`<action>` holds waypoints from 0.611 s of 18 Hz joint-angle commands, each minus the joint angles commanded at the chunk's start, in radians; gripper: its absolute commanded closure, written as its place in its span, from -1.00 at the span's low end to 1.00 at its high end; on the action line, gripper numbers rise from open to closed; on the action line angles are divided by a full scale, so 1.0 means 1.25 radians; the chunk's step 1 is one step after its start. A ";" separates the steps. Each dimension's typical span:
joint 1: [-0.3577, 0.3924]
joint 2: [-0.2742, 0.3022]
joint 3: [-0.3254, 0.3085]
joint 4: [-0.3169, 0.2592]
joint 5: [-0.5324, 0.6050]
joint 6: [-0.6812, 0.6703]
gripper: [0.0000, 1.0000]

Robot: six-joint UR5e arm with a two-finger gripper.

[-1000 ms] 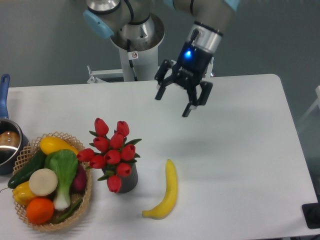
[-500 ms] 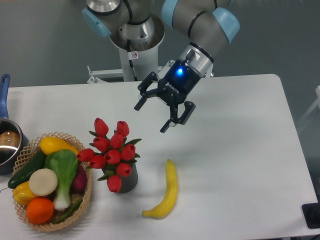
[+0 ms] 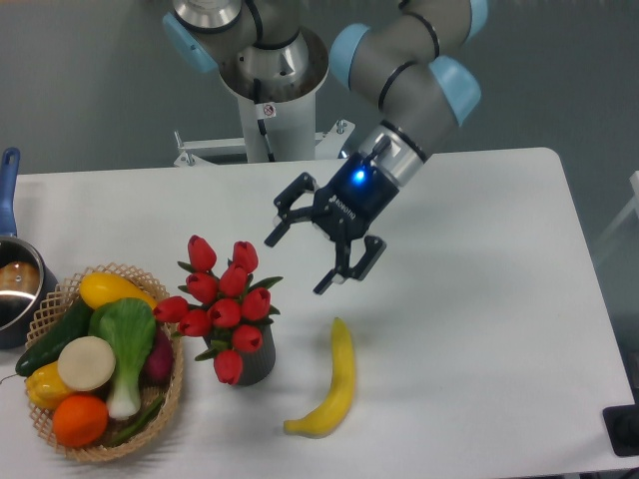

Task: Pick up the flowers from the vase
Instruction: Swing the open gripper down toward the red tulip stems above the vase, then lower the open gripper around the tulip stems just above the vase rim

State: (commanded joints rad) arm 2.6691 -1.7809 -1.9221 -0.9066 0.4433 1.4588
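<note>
One vase [image 3: 258, 365] holds one bunch of flowers [image 3: 224, 305] — about ten red buds. One banana [image 3: 332, 384], one basket [image 3: 172, 397], one pot [image 3: 17, 289] — and one gripper [image 3: 298, 262].

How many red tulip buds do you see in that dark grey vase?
10 red tulip buds show: two on top, three in the next row, four across the middle, one drooping low over the dark grey ribbed vase. Leaves may hide more.

White table [image 3: 479, 299]: vase [image 3: 256, 365]; banana [image 3: 330, 384]; basket [image 3: 172, 394]; seemingly pot [image 3: 14, 289]
</note>
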 joint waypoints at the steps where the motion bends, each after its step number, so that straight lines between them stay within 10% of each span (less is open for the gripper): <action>1: 0.000 -0.009 0.004 0.010 0.001 0.002 -1.00; 11: -0.031 -0.049 0.022 0.032 -0.005 -0.002 -1.00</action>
State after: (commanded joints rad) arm 2.6309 -1.8422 -1.8945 -0.8667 0.4372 1.4557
